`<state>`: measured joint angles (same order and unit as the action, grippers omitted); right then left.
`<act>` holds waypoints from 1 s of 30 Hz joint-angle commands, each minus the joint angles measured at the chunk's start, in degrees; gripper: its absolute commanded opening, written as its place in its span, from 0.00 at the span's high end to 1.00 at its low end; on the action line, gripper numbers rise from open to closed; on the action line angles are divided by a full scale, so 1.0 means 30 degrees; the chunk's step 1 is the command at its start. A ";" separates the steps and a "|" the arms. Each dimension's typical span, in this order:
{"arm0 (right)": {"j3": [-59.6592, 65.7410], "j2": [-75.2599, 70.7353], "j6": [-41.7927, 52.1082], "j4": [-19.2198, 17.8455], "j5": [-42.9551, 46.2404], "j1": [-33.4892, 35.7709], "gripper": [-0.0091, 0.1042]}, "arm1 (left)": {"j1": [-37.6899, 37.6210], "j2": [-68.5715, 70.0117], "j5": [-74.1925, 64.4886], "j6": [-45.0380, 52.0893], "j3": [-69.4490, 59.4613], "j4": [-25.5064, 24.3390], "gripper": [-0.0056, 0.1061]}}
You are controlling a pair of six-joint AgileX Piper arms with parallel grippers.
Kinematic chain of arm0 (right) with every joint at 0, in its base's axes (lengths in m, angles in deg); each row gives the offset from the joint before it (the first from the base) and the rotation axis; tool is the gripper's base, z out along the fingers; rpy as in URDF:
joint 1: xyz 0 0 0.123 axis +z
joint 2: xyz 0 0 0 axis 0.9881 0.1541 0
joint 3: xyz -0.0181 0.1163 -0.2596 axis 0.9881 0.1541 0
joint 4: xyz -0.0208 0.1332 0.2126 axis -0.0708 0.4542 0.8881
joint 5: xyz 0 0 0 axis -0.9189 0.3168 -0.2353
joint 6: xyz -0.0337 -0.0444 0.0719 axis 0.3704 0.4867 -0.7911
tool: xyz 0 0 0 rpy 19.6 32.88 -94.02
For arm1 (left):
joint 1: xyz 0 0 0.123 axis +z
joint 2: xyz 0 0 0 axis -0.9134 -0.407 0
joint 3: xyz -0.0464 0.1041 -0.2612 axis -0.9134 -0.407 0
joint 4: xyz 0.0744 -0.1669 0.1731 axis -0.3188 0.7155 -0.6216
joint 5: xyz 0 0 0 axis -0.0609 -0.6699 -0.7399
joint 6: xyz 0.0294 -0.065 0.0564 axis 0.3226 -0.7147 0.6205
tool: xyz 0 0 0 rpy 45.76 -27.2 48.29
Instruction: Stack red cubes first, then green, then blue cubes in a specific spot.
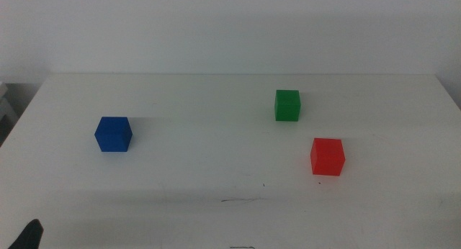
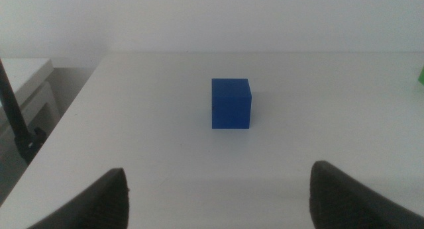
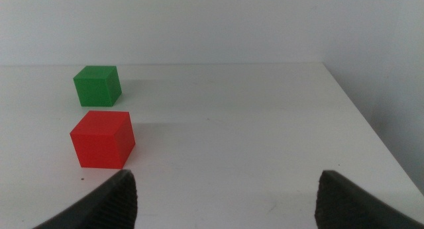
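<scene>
Middle view. A white table carries three separate cubes, none stacked. The blue cube rests toward the table's left edge. The green cube sits right of centre, nearer the far edge; the red cube lies just beside it, nearer the front edge and the right edge, without touching it. The marked spot, a thin dark scribbled line with a tiny dot beyond it, lies near the front edge at about mid-width, bare of cubes. A dark part of the left arm shows only at the front left corner.

Left wrist view. The left gripper is poised above the table with its jaws spread wide and nothing between them. The blue cube stands ahead of it, well apart, upright on the tabletop near the left edge.

Right wrist view. The right gripper likewise has its jaws parted wide and holds nothing. The red cube rests ahead and to one side; the green cube sits just behind it, apart from it.
</scene>
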<state>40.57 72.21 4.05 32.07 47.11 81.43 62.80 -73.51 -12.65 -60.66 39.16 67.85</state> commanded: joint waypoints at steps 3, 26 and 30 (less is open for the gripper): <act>-0.0313 -0.0089 0.0247 0.0123 0.1557 0.0019 0.19 | -0.0050 0.0477 0.1447 -0.0060 0.0032 0.0199 0.11; -1.8731 1.8275 -0.0849 0.0812 -1.2444 0.1422 0.19 | -0.0050 0.0477 0.1447 -0.0060 0.0032 0.0199 0.11; -2.3580 2.2944 -0.1748 0.0565 -1.7156 0.2844 0.19 | -0.0050 0.0477 0.1447 -0.0060 0.0032 0.0199 0.11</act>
<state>-24.27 137.41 -0.21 34.17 -0.85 88.91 62.80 -73.51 -12.65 -60.66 39.16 67.85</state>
